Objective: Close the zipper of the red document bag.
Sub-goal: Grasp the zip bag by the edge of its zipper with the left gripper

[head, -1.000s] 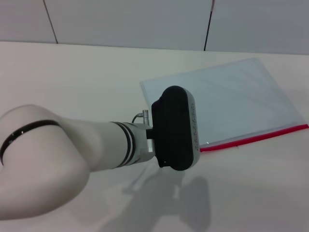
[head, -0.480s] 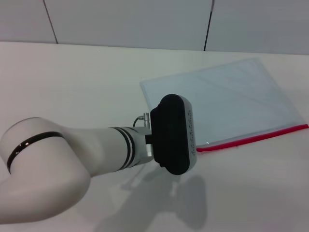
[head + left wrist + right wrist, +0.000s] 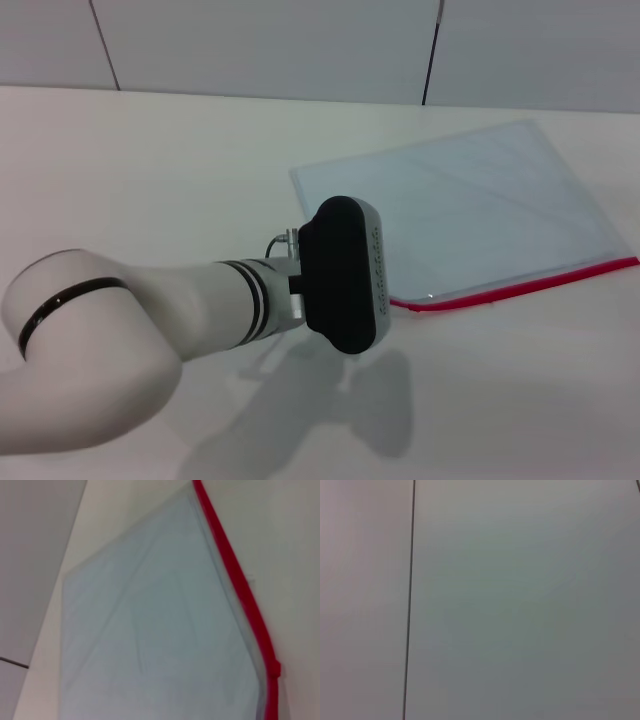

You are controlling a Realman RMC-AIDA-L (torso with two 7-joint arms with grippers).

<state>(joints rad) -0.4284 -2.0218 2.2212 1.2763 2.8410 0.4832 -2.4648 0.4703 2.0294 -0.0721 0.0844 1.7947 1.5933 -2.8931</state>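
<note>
Your left arm has slid leftward and a little nearer the robot over the last second: its black wrist housing, which covered the near left corner of the red-zipped document bag (image 3: 470, 210) a second ago, still covers that corner, and more of the red strip shows beside it. Nothing else has shifted; the pouch lies where it lay before.

You have the left gripper (image 3: 345, 275) low over the table (image 3: 150, 170), at the near left end of the bag. From the head view only the back of its housing shows, so you cannot tell whether the fingers are wide or narrow, and the left wrist view shows no fingers either.

You see the bag flat on the table, right of centre, turned at a slant, translucent pale blue-grey. Its zipper (image 3: 520, 287) runs along the near edge from beside the housing out to the right. In the left wrist view the zipper (image 3: 235, 585) borders the pouch (image 3: 150, 630), with a small red lump near one end.

Your right arm is out of the head view; its camera faces only a plain panelled wall (image 3: 520, 605).
</note>
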